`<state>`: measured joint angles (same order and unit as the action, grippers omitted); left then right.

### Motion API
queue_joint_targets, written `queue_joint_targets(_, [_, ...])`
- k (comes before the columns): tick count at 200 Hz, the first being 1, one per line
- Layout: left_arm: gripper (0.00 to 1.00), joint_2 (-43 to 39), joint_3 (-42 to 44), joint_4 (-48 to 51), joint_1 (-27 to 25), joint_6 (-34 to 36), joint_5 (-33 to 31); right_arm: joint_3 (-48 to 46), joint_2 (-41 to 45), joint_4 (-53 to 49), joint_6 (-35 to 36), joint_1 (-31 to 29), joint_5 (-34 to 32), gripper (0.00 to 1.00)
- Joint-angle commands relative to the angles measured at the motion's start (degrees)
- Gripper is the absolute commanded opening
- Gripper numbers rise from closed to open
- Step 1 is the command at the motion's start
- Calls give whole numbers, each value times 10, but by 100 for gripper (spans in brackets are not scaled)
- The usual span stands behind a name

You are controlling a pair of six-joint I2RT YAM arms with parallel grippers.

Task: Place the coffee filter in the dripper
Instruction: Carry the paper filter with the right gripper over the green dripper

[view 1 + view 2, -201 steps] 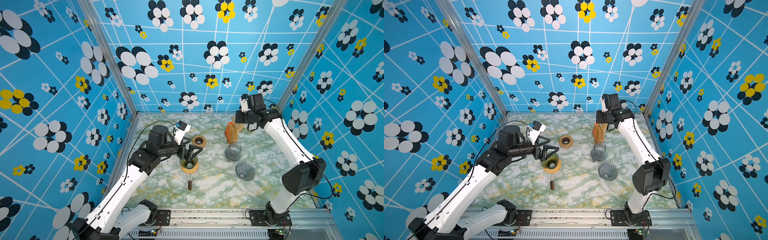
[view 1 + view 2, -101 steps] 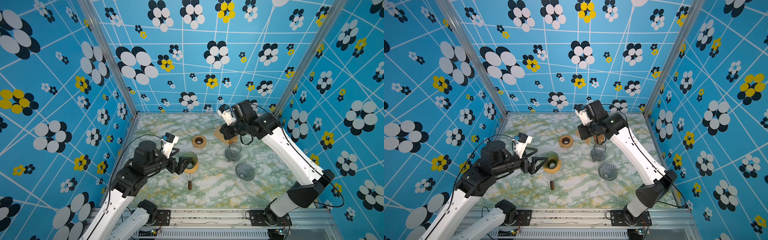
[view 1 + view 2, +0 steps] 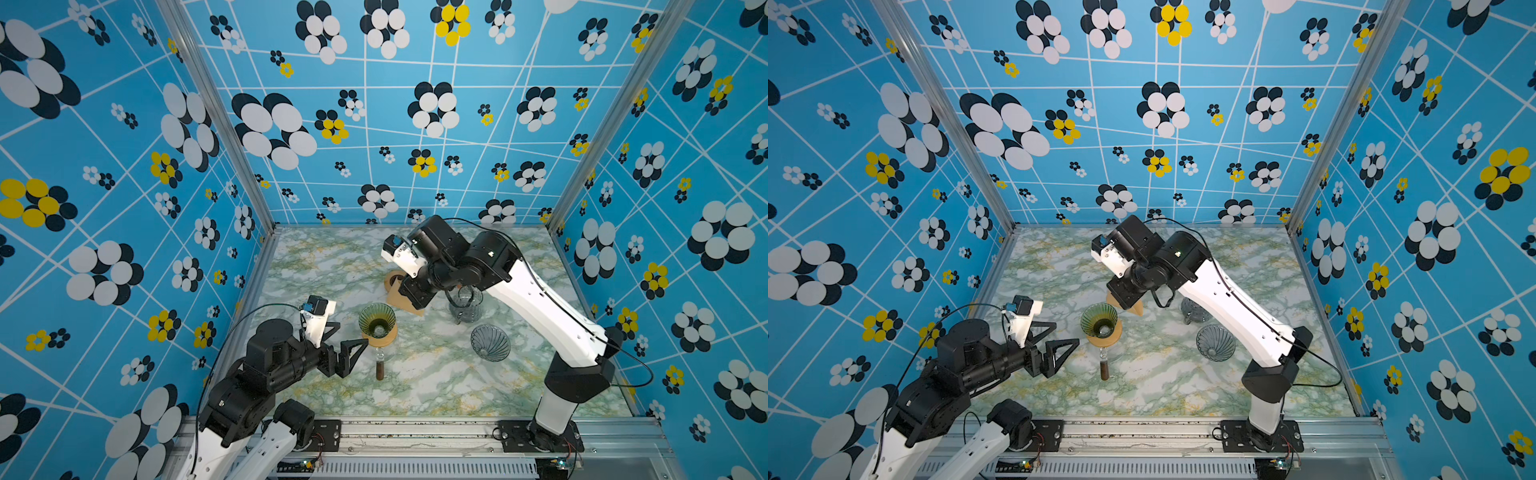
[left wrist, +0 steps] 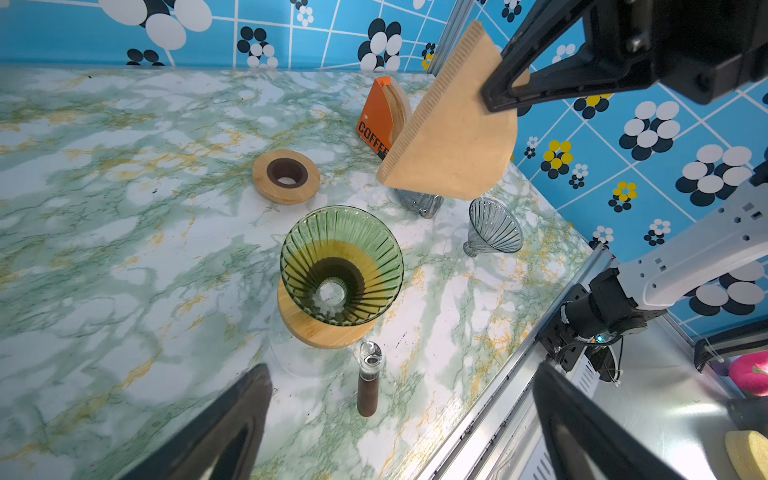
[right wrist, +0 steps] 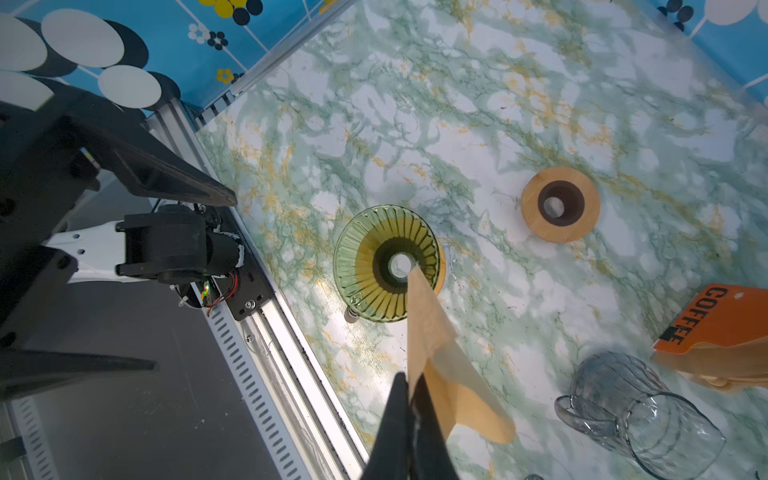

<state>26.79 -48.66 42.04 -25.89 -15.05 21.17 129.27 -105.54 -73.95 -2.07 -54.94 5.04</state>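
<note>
Brown coffee filter (image 4: pixel 453 141): folded paper cone with a crimped seam, held off the desk; in the right wrist view its point hangs over the rim of the dripper.
Green glass dripper (image 3: pixel 377 320): ribbed and upright on a wooden collar (image 4: pixel 320 334), with a dark handle (image 4: pixel 368 390) below it.
Right tool (image 5: pixel 409 384): clenched on the filter's curved edge, jaws pressed flat against the paper.
Left tool (image 3: pixel 352 333): jaws spread wide, gripping nothing, just beside the green dripper and apart from it.
Surroundings: a spare wooden ring (image 5: pixel 560 204) and a grey glass pitcher (image 5: pixel 636 407) stand behind the green dripper, both partly covered by the right arm in both top views. A grey ribbed dripper (image 3: pixel 490 343) lies on its side to the right.
Lettering: an orange filter box (image 5: pixel 715 320) reads "COFFEE" in black.
Desk (image 3: pixel 436 386): green-and-white marble pattern.
</note>
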Motion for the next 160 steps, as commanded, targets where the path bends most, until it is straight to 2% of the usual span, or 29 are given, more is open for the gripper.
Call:
queue_joint_targets(1, [99,-3,16,-1,3,-4,0,59,-47,-66,9,-18,-16,0])
queue_joint_targets(57, [99,-6,19,-7,3,-5,11,176,-153,-143,8,-38,-41,0])
queue_joint_targets(84, [99,-4,20,-8,4,-5,14,180,-168,-145,6,-41,-43,0])
queue_joint_targets(105, [99,-3,21,-9,4,-5,17,181,-175,-144,4,-42,-43,4])
queue_joint_targets(129, [99,0,21,-10,5,-6,16,181,-176,-134,0,-43,-37,10])
queue_joint_targets(160, [99,2,21,-9,5,-7,16,183,-174,-110,-8,-46,-12,33])
